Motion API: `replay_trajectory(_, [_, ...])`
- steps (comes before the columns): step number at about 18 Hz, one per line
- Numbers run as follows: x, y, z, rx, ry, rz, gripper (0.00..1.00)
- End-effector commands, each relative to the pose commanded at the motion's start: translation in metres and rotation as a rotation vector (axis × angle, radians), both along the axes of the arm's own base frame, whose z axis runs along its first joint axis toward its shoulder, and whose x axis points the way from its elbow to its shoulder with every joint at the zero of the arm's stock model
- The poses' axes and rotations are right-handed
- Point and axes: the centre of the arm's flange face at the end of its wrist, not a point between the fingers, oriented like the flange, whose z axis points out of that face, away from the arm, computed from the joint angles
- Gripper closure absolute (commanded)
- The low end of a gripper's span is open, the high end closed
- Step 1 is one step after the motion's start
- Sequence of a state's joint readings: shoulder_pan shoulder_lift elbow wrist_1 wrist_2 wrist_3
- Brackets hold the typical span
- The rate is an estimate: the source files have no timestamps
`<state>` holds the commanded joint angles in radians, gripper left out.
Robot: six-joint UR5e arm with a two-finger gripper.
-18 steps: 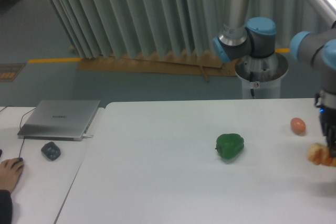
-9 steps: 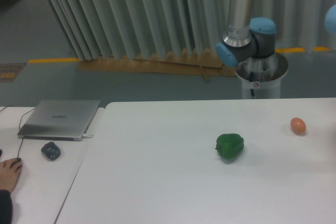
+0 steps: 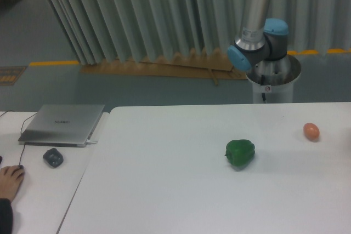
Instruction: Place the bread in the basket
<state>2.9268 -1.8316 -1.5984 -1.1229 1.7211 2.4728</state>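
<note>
Neither the bread nor the basket shows in this view. My gripper is out of frame too; only the arm's base and lower joints (image 3: 258,36) stand behind the table at the upper right. On the white table (image 3: 164,190) lie a green pepper (image 3: 240,153) and a small smooth orange-pink egg-shaped thing (image 3: 311,131).
A closed grey laptop (image 3: 63,124) and a dark mouse (image 3: 53,158) rest on the adjoining table at the left, where a person's hand (image 3: 8,182) lies at the edge. Grey curtains hang behind.
One second ago my gripper held the bread at the right edge of the frame. Both have since left the view to the right, and the arm's upper links have swung out.
</note>
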Motion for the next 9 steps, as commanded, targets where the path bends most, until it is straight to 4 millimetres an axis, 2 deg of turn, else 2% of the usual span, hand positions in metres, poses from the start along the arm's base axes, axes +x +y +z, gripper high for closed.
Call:
replay_trajectory(1, [0.0004,0.0009,0.0000,0.000,0.000,-0.002,0.28])
replay_trajectory(3, [0.0014,0.0036,0.0001,0.003,0.002,0.001,0.00])
replay_trajectory(9, [0.0040,0.0106,-0.0006,0.010,0.006,0.025,0.00])
